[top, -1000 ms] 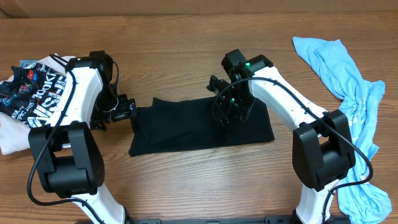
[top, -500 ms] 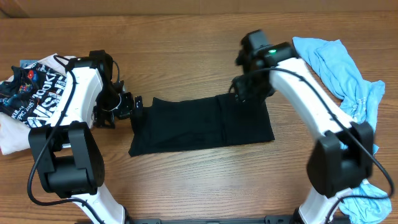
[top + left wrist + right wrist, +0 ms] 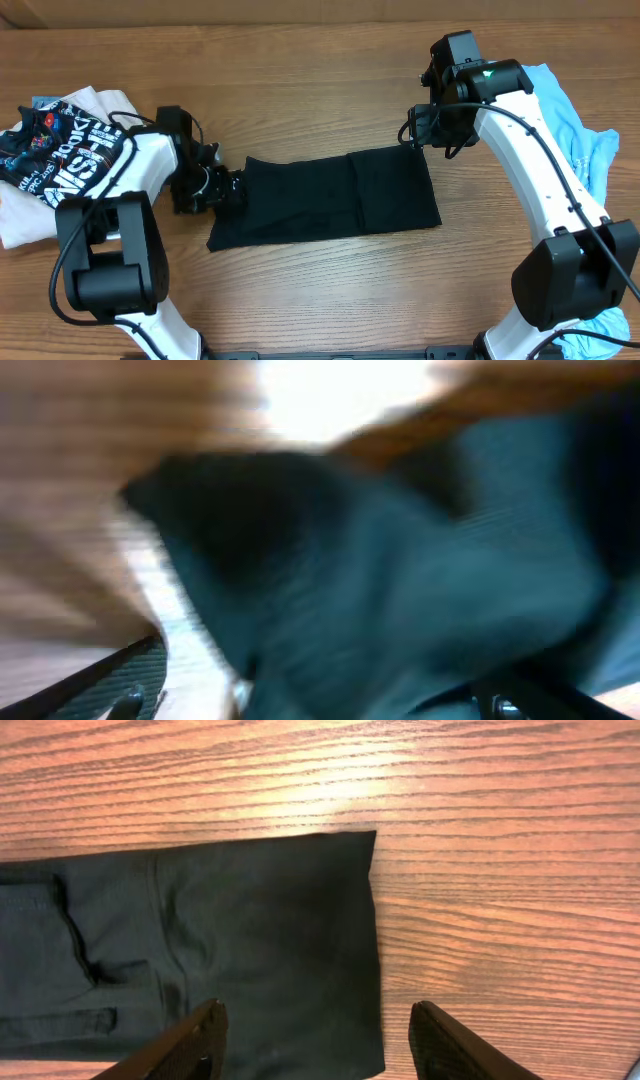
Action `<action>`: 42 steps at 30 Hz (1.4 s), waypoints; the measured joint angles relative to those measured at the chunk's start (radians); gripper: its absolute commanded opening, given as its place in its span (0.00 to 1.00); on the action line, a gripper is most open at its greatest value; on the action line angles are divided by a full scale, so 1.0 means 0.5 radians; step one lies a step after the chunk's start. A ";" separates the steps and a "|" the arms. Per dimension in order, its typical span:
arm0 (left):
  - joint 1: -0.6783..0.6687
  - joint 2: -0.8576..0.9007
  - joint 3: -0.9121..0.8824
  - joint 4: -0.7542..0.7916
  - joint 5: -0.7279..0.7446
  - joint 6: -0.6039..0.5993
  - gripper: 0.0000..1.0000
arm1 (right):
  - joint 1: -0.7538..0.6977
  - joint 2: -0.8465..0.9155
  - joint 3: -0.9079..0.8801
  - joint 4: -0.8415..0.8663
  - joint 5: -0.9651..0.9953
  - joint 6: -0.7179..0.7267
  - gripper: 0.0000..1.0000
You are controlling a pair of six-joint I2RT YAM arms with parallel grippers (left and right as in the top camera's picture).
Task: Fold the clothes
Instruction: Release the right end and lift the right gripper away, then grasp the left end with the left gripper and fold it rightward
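While the plain black soft fabric garment (image 3: 330, 200) lies flat between folds, the left gripper (image 3: 226, 188) and right gripper (image 3: 318, 1025) are shown spread — a fresh edge pinch is judged necessary next.

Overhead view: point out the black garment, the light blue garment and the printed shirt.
black garment (image 3: 330, 200), overhead view, middle of the cloth.
light blue garment (image 3: 598, 150), overhead view, its bunched right-hand part.
printed shirt (image 3: 55, 160), overhead view, on the white lettering.
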 measured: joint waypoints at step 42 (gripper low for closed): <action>-0.143 -0.006 1.062 -0.803 -0.303 -0.131 0.05 | 0.001 0.000 0.000 -0.093 0.000 0.006 0.62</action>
